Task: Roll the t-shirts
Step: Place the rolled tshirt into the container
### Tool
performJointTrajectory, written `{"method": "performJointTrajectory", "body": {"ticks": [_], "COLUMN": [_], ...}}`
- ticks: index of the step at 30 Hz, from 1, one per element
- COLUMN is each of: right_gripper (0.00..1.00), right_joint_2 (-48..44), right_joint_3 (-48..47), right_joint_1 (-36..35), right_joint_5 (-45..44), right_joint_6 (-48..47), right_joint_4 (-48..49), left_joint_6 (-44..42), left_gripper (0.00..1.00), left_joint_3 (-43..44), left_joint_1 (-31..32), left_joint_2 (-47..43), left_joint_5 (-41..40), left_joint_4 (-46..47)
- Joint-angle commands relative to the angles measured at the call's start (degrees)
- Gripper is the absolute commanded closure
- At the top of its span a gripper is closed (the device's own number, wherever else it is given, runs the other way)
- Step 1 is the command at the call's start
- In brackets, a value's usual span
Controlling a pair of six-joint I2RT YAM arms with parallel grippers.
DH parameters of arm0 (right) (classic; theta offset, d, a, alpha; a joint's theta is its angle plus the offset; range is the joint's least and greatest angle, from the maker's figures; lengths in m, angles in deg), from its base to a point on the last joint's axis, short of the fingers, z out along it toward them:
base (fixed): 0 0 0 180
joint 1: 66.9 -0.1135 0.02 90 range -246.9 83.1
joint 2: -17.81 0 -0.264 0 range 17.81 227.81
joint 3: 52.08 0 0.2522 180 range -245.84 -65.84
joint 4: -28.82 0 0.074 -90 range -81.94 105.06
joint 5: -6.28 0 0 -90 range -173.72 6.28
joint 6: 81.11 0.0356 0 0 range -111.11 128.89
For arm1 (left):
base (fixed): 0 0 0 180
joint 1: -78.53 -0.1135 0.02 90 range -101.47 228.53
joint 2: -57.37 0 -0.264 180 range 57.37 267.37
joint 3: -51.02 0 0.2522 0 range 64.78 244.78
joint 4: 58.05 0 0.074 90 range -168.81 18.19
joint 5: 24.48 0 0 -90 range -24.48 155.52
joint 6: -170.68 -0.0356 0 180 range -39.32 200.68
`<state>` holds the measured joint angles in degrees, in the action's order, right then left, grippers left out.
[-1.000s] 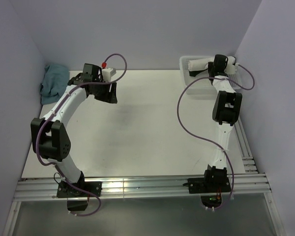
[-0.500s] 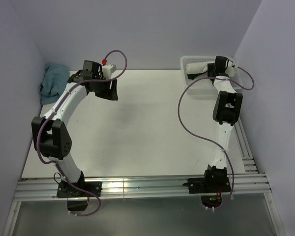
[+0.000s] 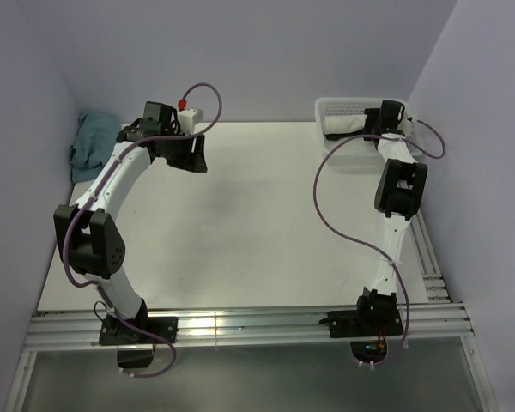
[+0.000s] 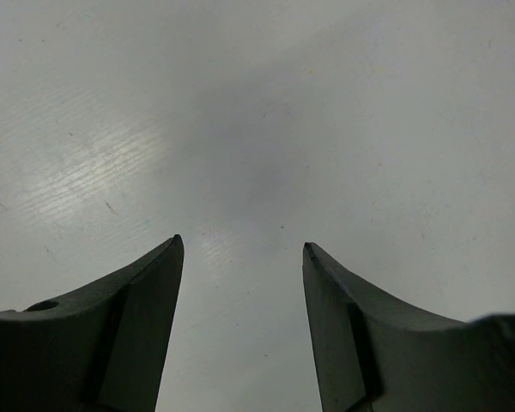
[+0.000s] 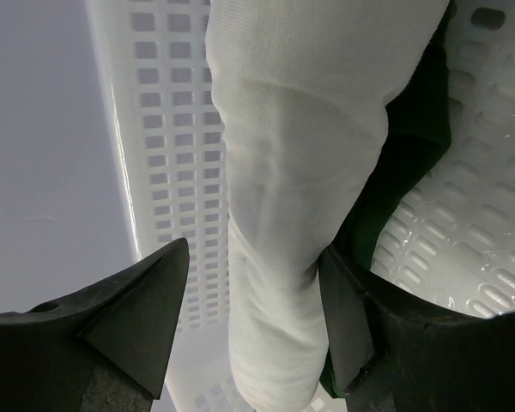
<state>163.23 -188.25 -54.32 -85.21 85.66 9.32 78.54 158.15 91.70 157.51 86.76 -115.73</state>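
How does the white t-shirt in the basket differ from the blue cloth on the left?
The t-shirt is cream-white; the other cloth is teal. The t-shirt is rolled into a tube inside the basket; the teal cloth lies crumpled at the table's far left corner. Both are soft fabric.

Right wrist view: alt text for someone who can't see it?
A rolled cream-white t-shirt with a dark green cloth beside it lies in a white mesh basket, between the spread fingers of the right tool. The tool is open, one finger clear of the cloth.
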Motion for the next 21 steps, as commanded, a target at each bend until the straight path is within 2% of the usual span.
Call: {"method": "performJointTrajectory", "body": {"ticks": [1, 9, 21], "right_gripper": [0.31, 0.30, 0.28], "right_joint_2": [-4.45, -6.64, -16.66], "right_joint_3": [1.03, 1.73, 11.13], "right_joint_1": [1.48, 2.27, 2.36], "right_joint_5": [1.23, 5.62, 7.47], "right_joint_6": [0.83, 1.89, 0.31], "right_joint_4": [-0.24, -2.18, 0.55], "left_joint_6": [0.29, 0.29, 0.28], "left_gripper": [0.37, 0.37, 0.33], "left_joint_3": [2.79, 3.67, 4.54], "left_joint_1": [0.37, 0.37, 0.37], "left_joint_2": [-0.38, 0.23, 0.76], "left_joint_5": [1.79, 3.11, 5.22], "left_joint_4": [-0.55, -1.25, -0.64]}}
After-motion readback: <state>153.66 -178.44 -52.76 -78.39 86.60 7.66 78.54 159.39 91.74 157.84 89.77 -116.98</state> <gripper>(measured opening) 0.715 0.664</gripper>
